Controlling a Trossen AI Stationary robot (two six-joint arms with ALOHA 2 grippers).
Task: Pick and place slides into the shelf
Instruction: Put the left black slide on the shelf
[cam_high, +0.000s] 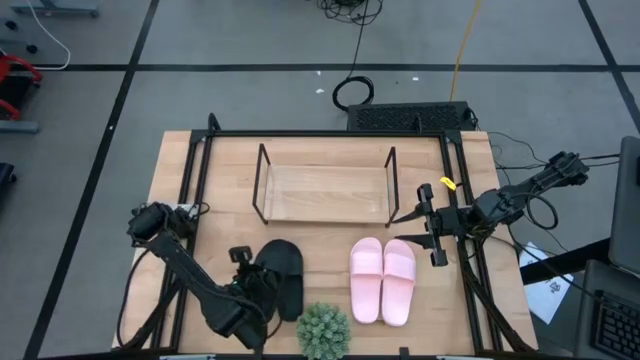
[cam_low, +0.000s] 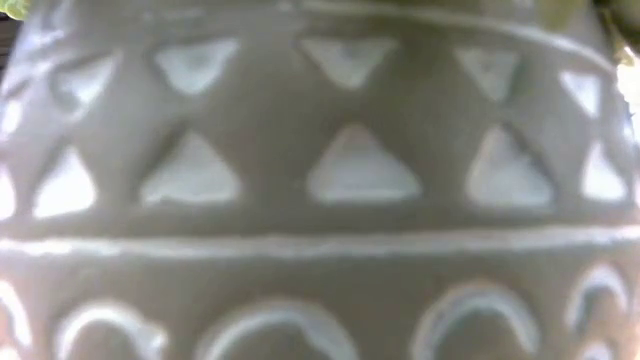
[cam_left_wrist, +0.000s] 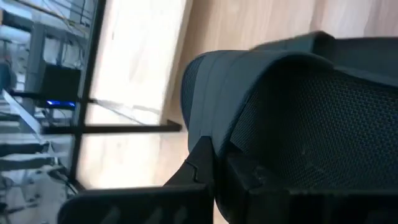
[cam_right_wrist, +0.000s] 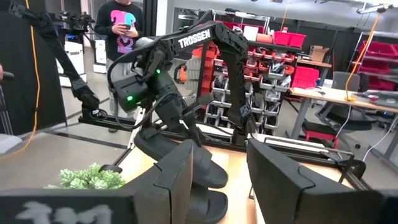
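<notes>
In the right wrist view, one black slide (cam_right_wrist: 177, 155) hangs lifted in my left gripper (cam_right_wrist: 186, 134), just above the other black slide (cam_right_wrist: 208, 202), which lies sole down on the table. From above, both black slides (cam_high: 285, 278) show near the front edge, left of the pink pair (cam_high: 383, 282), which lies flat side by side. The shelf (cam_high: 325, 193) stands beyond them, its board bare. My right gripper (cam_high: 432, 228) hovers open at the table's right side, pointing toward the slides and holding nothing. My left gripper pinches the black slide between its two fingers (cam_left_wrist: 202, 165) at a rounded edge (cam_left_wrist: 214, 134); I cannot tell whether that is strap or sole. The fingers slant down from the table's near left. The slide hangs tilted, clear of the table and of the other black slide.
A potted green plant (cam_high: 323, 331) stands at the front edge between the two pairs; its patterned pot (cam_low: 320, 180) fills the low view. Black rails (cam_high: 200, 190) frame the tabletop. A person (cam_right_wrist: 121, 25) stands in the room beyond.
</notes>
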